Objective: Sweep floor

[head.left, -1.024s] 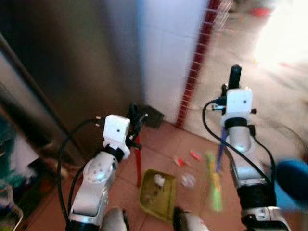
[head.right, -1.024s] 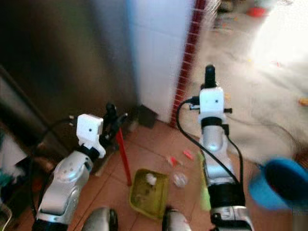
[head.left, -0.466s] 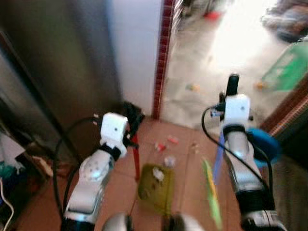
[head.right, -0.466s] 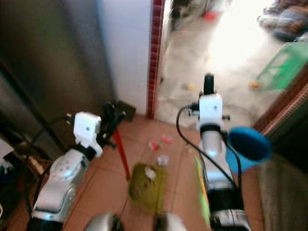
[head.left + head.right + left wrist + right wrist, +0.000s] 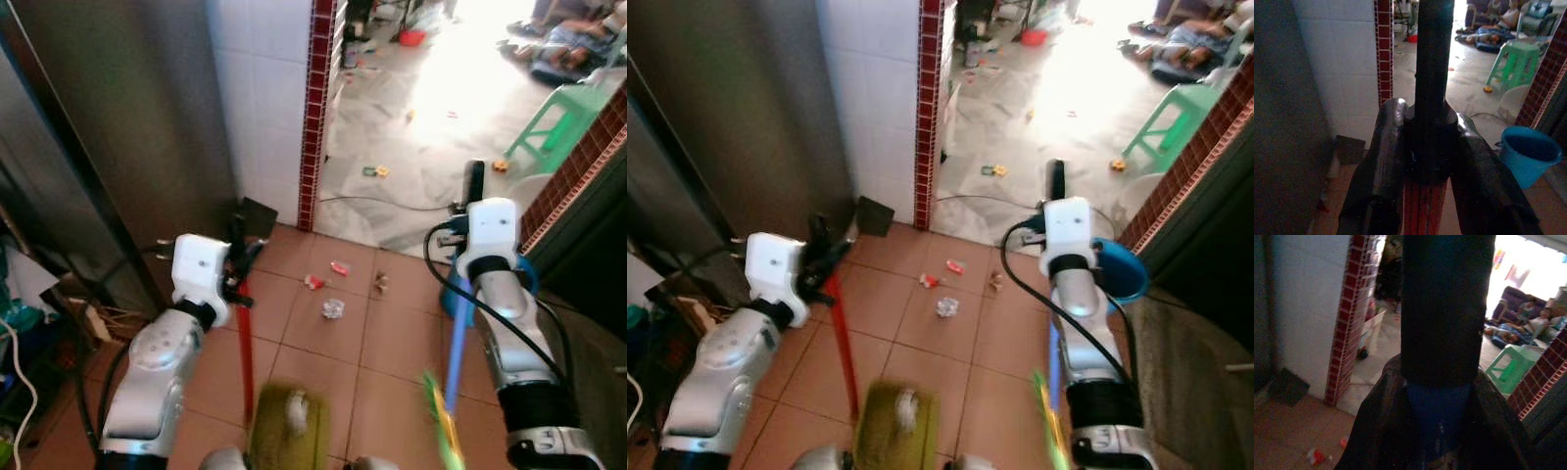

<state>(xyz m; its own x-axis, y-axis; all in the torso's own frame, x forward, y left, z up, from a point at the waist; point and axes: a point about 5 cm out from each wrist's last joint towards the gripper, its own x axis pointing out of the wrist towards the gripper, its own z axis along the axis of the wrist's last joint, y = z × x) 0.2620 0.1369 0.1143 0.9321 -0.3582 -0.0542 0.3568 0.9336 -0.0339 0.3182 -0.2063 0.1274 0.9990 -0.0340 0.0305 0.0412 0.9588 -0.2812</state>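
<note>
Left claw [image 5: 1426, 161] is clamped round the red dustpan handle [image 5: 245, 362] — the green dustpan [image 5: 287, 431] sits at 6 o'clock. Right claw [image 5: 1442, 396] grips the blue broom handle [image 5: 456, 343]; litter [image 5: 333, 308] lies ahead on the tile floor [image 5: 392, 343].

Floor tiles [image 5: 392, 343]: terracotta, matt, smooth. Wall [image 5: 260, 88]: white glazed tile, glossy, edged in red brick strip [image 5: 315, 108]. Bucket [image 5: 1528, 152]: blue plastic, smooth. Stool [image 5: 549, 132]: green plastic. Dustpan handle [image 5: 244, 352]: red, ribbed. Arms [image 5: 157, 362]: silver, satin sheen.
</note>
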